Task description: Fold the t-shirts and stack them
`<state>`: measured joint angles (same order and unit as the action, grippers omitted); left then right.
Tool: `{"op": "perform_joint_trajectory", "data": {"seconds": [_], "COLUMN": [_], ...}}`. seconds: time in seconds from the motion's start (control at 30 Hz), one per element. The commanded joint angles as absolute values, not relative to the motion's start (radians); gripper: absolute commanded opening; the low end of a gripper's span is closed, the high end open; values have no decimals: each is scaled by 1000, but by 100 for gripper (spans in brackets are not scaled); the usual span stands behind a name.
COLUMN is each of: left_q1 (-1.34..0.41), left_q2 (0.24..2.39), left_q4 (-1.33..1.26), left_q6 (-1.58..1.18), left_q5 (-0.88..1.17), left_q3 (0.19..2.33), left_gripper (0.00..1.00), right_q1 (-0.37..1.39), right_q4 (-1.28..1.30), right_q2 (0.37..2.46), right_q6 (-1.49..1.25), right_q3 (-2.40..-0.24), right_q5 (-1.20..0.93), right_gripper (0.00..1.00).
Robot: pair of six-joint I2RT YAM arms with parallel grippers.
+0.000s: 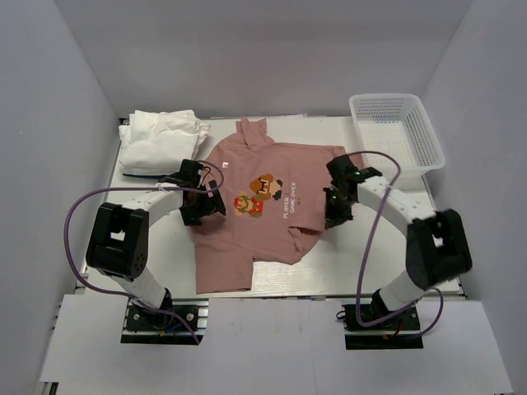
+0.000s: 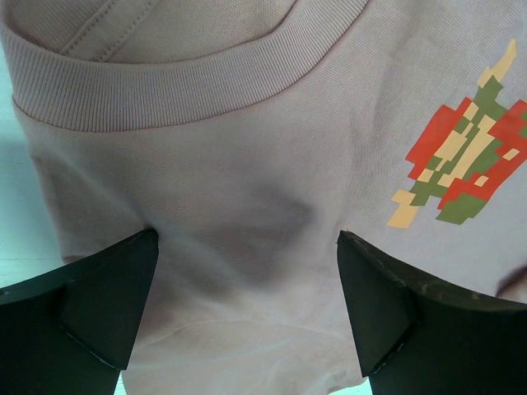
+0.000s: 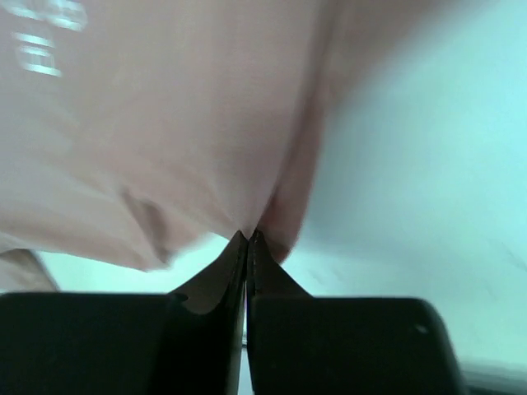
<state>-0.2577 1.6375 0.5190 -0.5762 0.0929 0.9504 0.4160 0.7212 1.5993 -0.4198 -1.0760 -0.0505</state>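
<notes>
White tabletop [image 1: 329, 263] between grey walls: we have the pink t-shirt [image 1: 247, 239] lying print-up at its centre, one lower corner turned in, and the white t-shirts [image 1: 160, 140] folded at the far left. Our left gripper [image 2: 247, 247] is poised spread wide over the chest below the collar, while our right gripper [image 3: 247, 239] is pressed together, pinching a tuck of the shirt's right edge. We judge the cotton light, limp and quick to sag, so it is best taken at hems, seams or the ribbed collar.
</notes>
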Motion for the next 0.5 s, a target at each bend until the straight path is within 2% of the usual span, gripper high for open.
{"op": "perform_joint_trajectory", "data": {"seconds": [0.0, 0.1, 0.17, 0.2, 0.27, 0.33, 0.47], "left_q1": [-262, -253, -253, -253, -253, -253, -253], "left_q2": [1635, 1635, 1635, 1644, 1655, 1667, 1687], "left_q4": [532, 575, 591, 591, 621, 630, 672], "left_q6": [-575, -575, -575, -566, -551, -522, -499], "left_q5": [106, 80, 80, 80, 91, 91, 91], "left_q3": [936, 945, 945, 945, 986, 1008, 1032], "left_gripper": [100, 100, 100, 100, 100, 100, 100], "right_q1": [374, 351, 339, 334, 321, 308, 301], "right_q4": [1047, 1223, 1311, 1309, 1310, 1312, 1315], "right_q2": [1459, 1329, 1278, 1184, 1129, 1056, 925], "right_q6": [-495, -612, -694, -704, -768, -794, -839], "right_q3": [-1022, -985, -985, -967, -947, -908, -839], "right_q5": [146, 231, 268, 238, 181, 112, 104], "right_gripper": [0, 11, 13, 13, 14, 30, 39]}}
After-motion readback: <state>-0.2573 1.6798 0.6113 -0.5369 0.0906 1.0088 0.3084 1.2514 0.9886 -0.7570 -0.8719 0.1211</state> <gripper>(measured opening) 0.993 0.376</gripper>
